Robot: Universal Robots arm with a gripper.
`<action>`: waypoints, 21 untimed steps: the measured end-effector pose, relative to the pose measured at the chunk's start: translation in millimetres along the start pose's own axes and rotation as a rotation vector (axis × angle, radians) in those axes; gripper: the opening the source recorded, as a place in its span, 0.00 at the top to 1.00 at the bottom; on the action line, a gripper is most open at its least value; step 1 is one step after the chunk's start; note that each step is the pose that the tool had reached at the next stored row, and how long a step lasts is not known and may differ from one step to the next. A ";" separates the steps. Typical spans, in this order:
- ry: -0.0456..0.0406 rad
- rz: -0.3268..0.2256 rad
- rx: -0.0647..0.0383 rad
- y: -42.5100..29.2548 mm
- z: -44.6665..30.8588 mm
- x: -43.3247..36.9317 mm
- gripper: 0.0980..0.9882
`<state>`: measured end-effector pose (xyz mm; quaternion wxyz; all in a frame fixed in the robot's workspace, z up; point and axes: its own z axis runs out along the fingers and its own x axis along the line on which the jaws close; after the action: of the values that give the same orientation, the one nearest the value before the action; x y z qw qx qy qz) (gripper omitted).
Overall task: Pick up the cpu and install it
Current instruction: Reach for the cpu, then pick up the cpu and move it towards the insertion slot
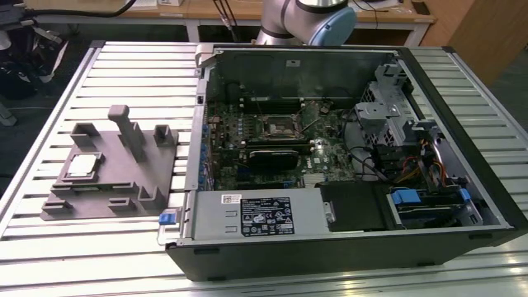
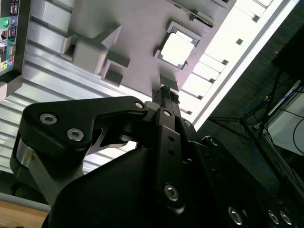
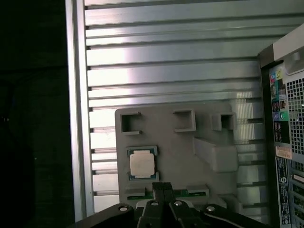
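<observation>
The cpu is a small silvery square chip with a dark rim. It lies flat in a recess of the grey fixture on the exterior view's left, and it appears in both wrist views. My gripper hangs well above the fixture, close to the cpu's side of it. Its dark fingers are pressed together with nothing between them. The dark square socket with its metal frame sits on the motherboard inside the open computer case.
The case lies on its side on a slatted metal table. A silver box with a white label fills its near corner, with drive bays and cables at the exterior view's right. The arm's base stands behind the case. A tall post rises from the fixture.
</observation>
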<state>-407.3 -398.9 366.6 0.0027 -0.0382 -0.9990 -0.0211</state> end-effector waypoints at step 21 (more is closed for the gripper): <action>0.0059 0.000 0.000 -3.0 4.5 35.8 0.99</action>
<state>-443.2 -399.0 362.2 0.0056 -0.0383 -0.9990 -0.0210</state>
